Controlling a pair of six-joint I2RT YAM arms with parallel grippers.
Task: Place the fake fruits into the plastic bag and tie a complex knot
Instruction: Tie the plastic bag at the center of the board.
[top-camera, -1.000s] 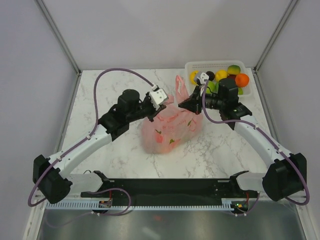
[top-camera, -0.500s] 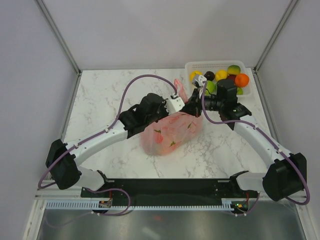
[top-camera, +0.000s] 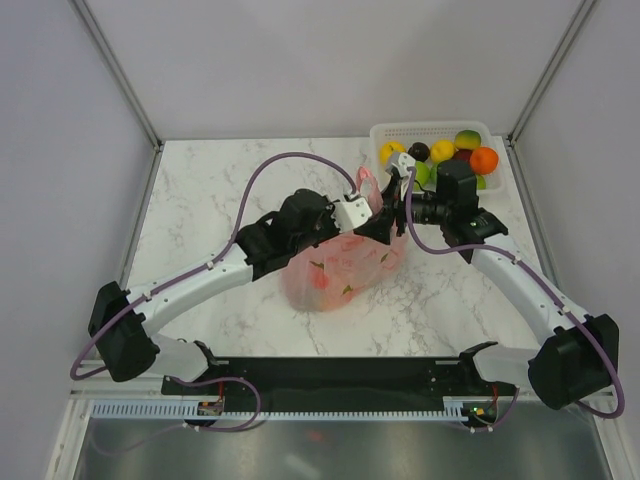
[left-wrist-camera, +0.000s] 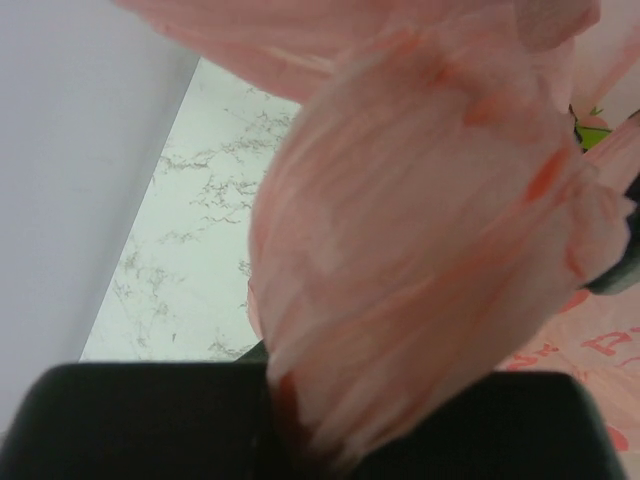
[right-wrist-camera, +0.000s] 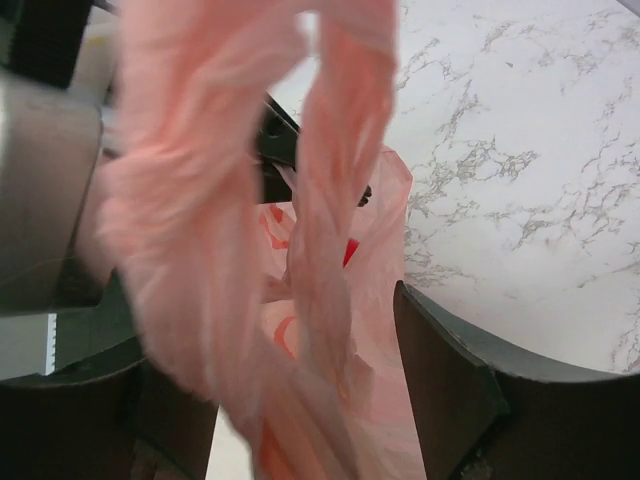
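Observation:
The pink plastic bag (top-camera: 338, 262) lies mid-table, with red and green shapes showing through it. My left gripper (top-camera: 370, 220) is over its right top, shut on a bunched pink handle (left-wrist-camera: 420, 230). The plastic is pinched between the black jaws of the left gripper (left-wrist-camera: 300, 410). My right gripper (top-camera: 393, 198) faces it, open. Its fingers (right-wrist-camera: 450, 385) stand apart around a loose twisted handle loop (right-wrist-camera: 330, 200). Fake fruits (top-camera: 484, 160) in yellow, green, orange and dark purple sit in the basket. No knot is in view.
The white lattice basket (top-camera: 380, 131) stands at the back right corner, just behind the right wrist. Marble tabletop (top-camera: 210, 200) spreads to the left and front of the bag. Grey walls enclose the table on three sides.
My left arm has dipped a little over the bag, keeping its handle near the right gripper. The right gripper has opened and let go of the handle it held.

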